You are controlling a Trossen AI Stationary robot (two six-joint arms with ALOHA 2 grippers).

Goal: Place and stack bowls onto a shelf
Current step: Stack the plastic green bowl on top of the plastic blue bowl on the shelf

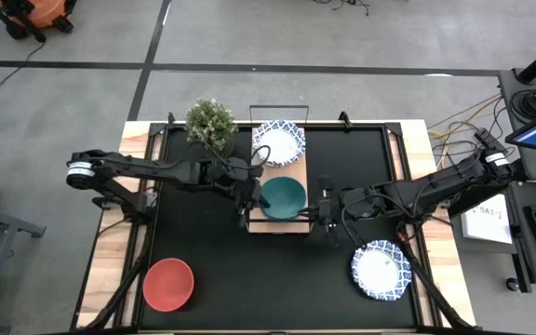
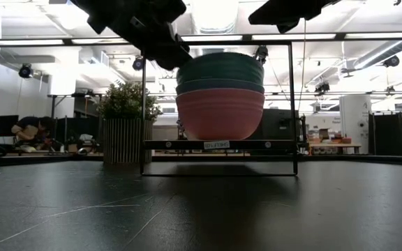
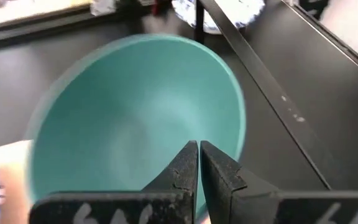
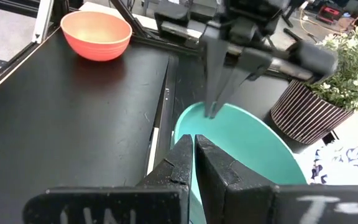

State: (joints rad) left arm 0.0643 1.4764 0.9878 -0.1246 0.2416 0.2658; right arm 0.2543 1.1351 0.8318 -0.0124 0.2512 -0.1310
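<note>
- The shelf point(image 1: 291, 177) stood at the middle of the surface's point(image 1: 221, 279) far edge.
- A stack of bowls sat on its near half: pink bowl point(image 2: 220, 113) at the bottom, blue bowl point(image 2: 220, 86) next, green bowl point(image 1: 283, 197) on top, nested so they took less room.
- Patterned bowls point(image 1: 279, 143) sat on the shelf's far half.
- The left tool point(image 1: 251, 195) was at the green bowl's rim, its fingers pressed together, maybe pinching the rim to steady it.
- The right tool point(image 1: 323, 208) was at the other side of the rim, fingers also pressed together.
- A red bowl point(image 1: 167, 284) waited near the front left corner.
- A patterned bowl point(image 1: 381, 270) waited near the front right corner.
- The plant point(image 1: 211, 123) stood beside the shelf.
</note>
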